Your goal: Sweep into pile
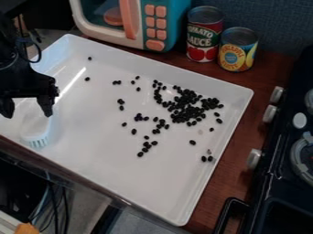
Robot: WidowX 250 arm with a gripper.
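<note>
Camera view: black gripper (27, 112) hung spread apart, pale brush (36, 132) lying just below in view, long axis roughly up-down.

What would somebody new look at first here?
Probably the black beans, bunched toward the far right of the white tray, with strays scattered around them. Next, the black gripper, hanging open over the tray at the picture's left. Then the bright toy microwave behind the tray, teal and white with peach buttons.
</note>
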